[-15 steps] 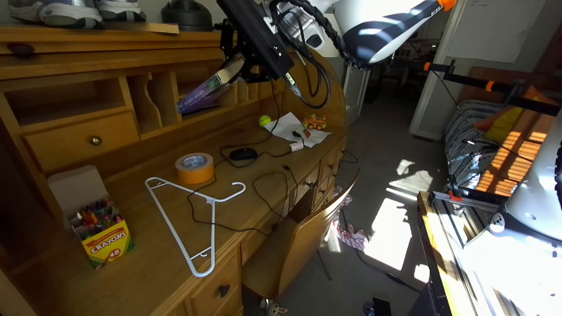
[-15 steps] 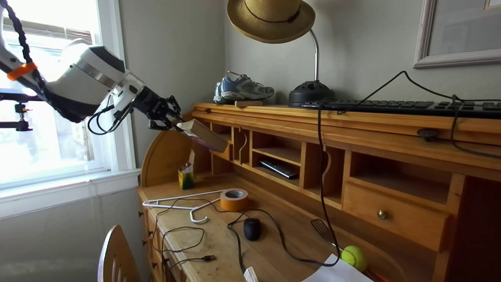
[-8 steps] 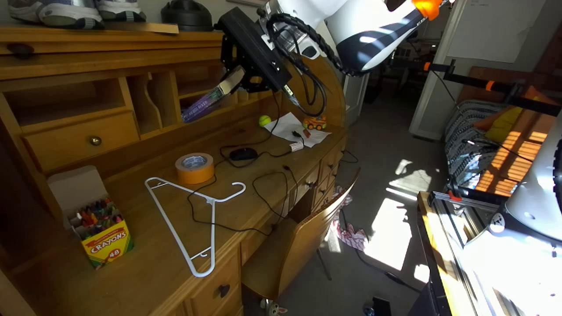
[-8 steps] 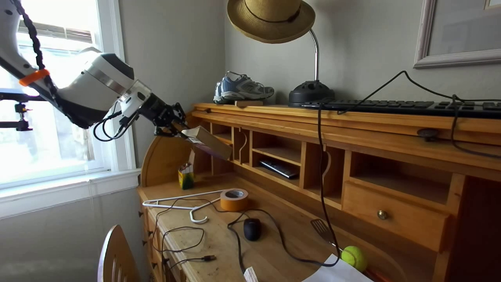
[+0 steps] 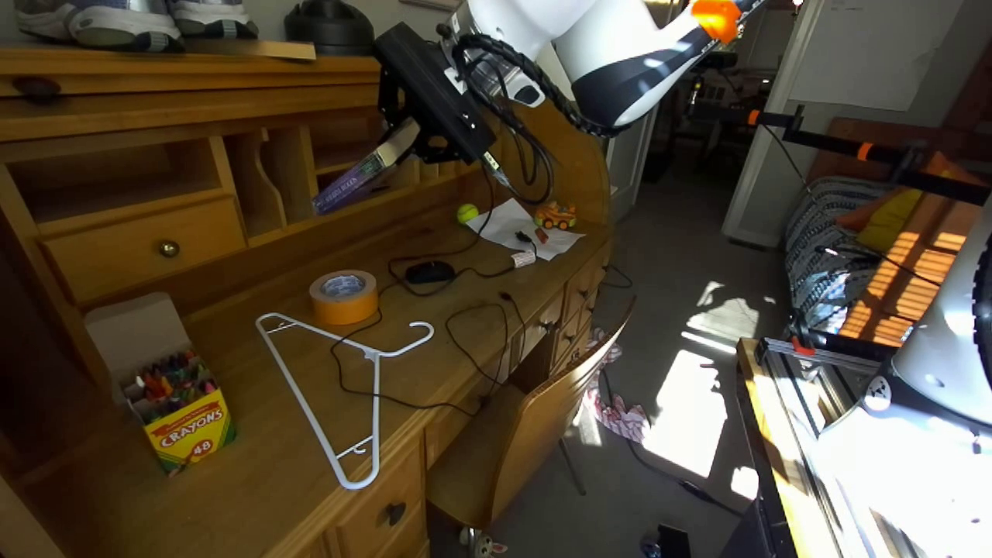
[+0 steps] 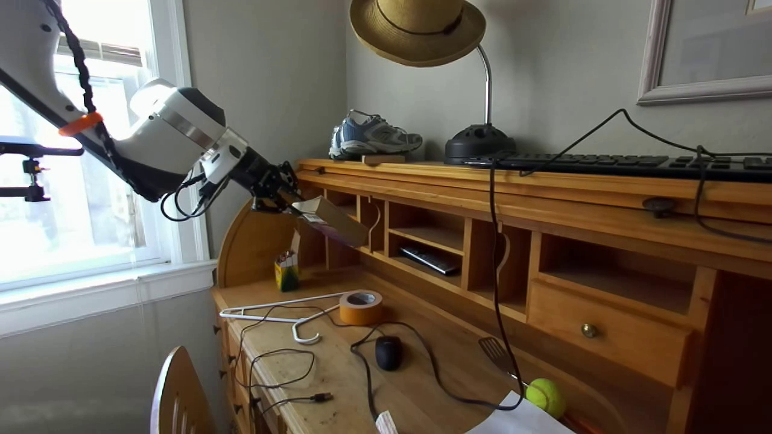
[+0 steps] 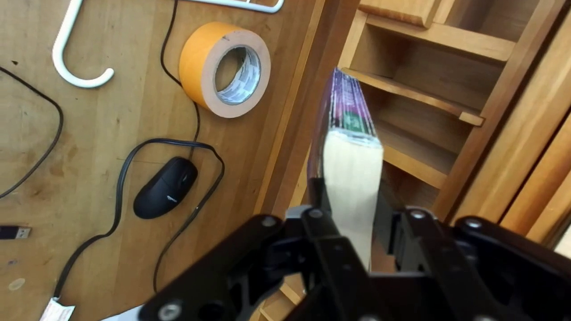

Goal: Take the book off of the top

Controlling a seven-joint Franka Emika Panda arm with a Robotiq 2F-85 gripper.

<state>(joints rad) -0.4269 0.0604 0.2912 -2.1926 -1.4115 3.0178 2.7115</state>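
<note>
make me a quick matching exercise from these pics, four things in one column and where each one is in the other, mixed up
Things
1. book
2. sneakers
3. tan hat
4. tape roll

Places
A. on the desk's writing surface
B. gripped by the hand
C. on the desk's top board
D. at the upper end of the lamp

Right pairs: 1-B; 2-C; 3-D; 4-A

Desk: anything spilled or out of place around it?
Yes, in an exterior view: a straw hat, seemingly hung on the lamp like a shade, and a slotted spatula near the tennis ball, a kitchen tool on a desk. No spill shows.
</note>
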